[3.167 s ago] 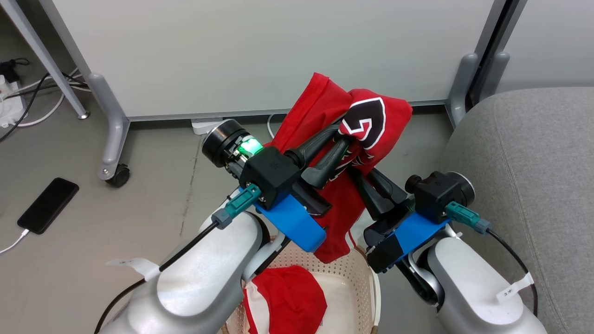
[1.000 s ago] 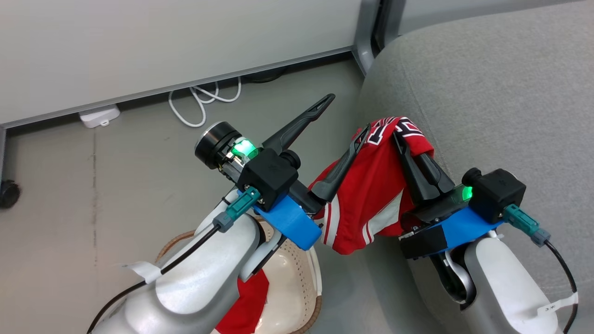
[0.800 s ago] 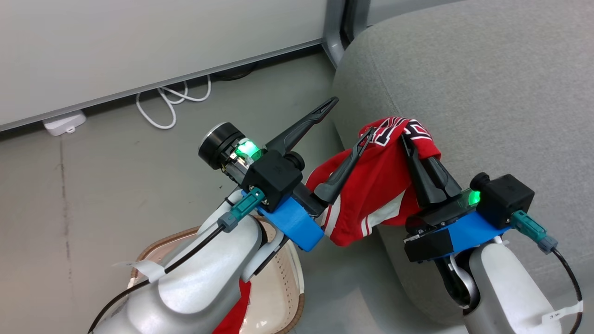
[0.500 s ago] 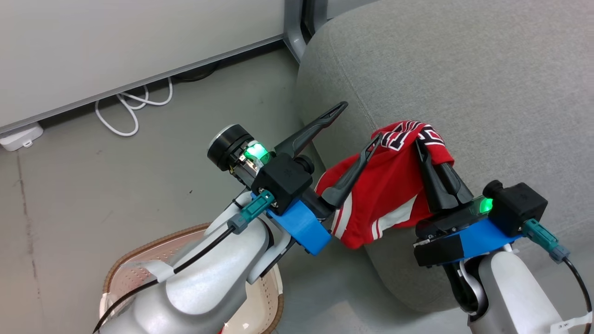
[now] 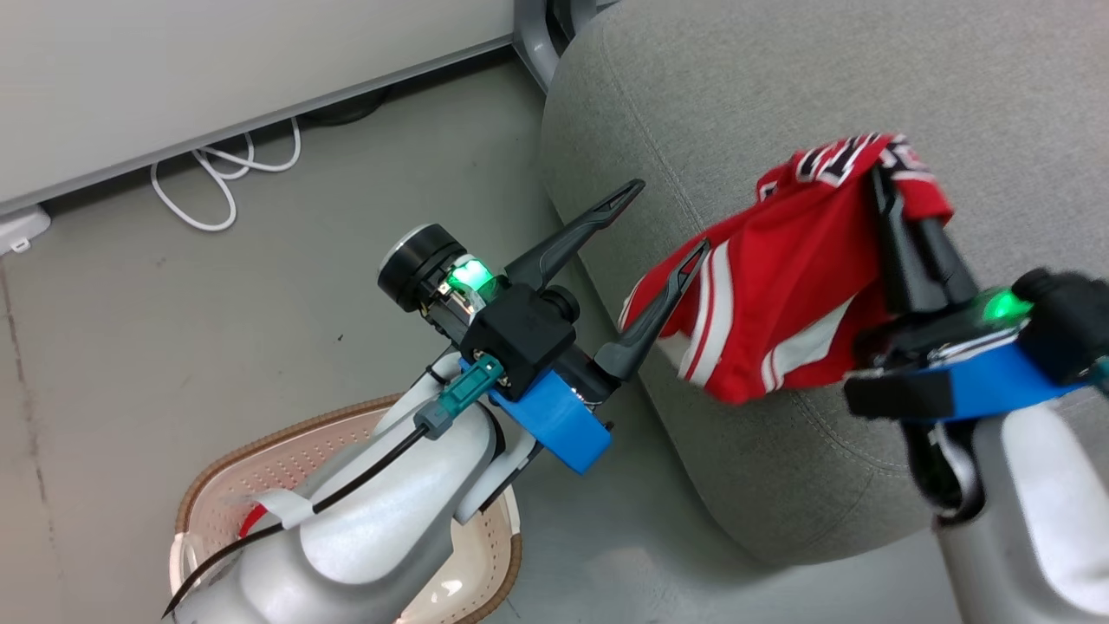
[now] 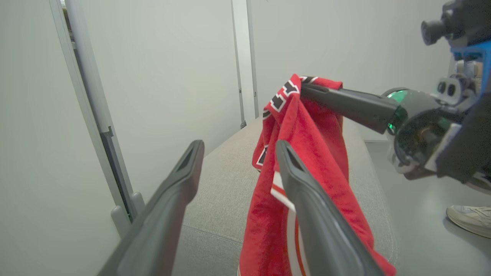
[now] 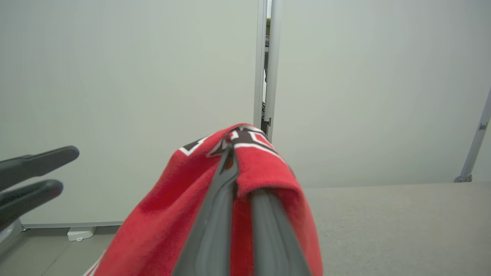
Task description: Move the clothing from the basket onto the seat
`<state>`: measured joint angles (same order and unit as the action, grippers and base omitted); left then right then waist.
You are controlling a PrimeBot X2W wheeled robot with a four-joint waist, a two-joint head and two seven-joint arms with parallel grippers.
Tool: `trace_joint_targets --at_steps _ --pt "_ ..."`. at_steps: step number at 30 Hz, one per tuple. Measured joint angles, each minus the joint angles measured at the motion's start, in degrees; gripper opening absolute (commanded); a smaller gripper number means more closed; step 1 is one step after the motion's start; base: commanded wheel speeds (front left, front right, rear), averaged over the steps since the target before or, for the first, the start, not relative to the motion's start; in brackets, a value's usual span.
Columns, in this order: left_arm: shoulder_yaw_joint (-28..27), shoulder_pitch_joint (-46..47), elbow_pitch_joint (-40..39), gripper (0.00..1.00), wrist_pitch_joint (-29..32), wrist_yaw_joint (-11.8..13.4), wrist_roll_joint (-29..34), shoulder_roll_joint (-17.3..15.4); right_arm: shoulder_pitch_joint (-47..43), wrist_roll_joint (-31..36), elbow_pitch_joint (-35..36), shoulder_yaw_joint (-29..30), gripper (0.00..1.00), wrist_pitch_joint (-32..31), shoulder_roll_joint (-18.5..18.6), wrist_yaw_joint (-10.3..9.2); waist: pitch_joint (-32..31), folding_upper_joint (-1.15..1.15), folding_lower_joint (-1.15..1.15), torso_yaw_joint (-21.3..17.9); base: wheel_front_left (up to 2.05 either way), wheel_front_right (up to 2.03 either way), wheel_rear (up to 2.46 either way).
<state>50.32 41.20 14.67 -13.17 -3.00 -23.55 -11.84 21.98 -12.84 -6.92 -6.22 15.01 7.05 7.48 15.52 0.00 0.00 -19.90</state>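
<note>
The jersey (image 5: 780, 286) is soft cloth, the sofa (image 5: 736, 69) matt grey weave, the basket (image 5: 295, 451) perforated plastic.

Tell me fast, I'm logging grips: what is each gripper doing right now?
Left gripper: open, gripping nothing.
Right gripper: shut on the red jersey.

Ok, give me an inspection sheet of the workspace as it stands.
Surface: grey sofa, nothing lying on the part shown.
Job's things: jersey hangs from the right gripper above the sofa; basket on the floor, red cloth inside.
Clutter: nothing seen.
Grippers: left gripper jaws open, holding nothing; right gripper jaws shut on the jersey.
Cables: white cable coiled on the floor.
Surroundings: white panel behind the cable; a shoe on the floor beside the sofa.
</note>
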Motion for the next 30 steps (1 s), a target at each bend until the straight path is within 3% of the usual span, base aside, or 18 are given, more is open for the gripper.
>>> trace_joint_targets --at_steps 6,14,20,24,25,30 --pt "-0.23 1.87 -2.07 1.0 0.51 0.53 1.04 -1.09 10.77 0.8 4.54 6.62 0.0 0.01 2.92 0.0 4.32 0.0 0.0 0.83 0.0 0.0 0.0" --pt "-0.35 5.97 -6.11 1.0 2.1 0.68 3.23 -2.87 26.47 1.12 5.12 18.05 0.0 0.01 10.76 0.01 13.71 0.0 0.01 2.48 0.0 0.0 0.0" --pt "-0.76 9.44 -9.29 1.0 3.72 0.87 4.99 -4.48 34.61 0.44 -1.23 22.83 0.0 0.02 18.4 0.0 21.56 0.0 0.01 3.9 0.0 0.0 0.0" --pt "-1.26 10.66 -10.73 1.0 4.43 1.21 5.54 -5.71 36.15 0.86 -6.79 24.54 0.0 0.0 19.58 0.01 26.14 0.0 0.02 4.6 0.0 0.0 0.0" --pt "-1.23 10.93 -11.74 1.0 4.88 1.41 5.99 -6.44 36.97 1.36 -13.24 25.21 0.0 0.01 19.59 0.0 29.58 0.0 0.01 5.2 0.0 0.0 0.0" --pt "-0.79 11.27 -12.0 1.0 4.74 1.45 6.1 -6.53 37.17 2.16 -21.37 25.16 0.0 0.01 18.02 0.0 31.79 0.0 0.01 6.02 0.0 0.0 0.0"
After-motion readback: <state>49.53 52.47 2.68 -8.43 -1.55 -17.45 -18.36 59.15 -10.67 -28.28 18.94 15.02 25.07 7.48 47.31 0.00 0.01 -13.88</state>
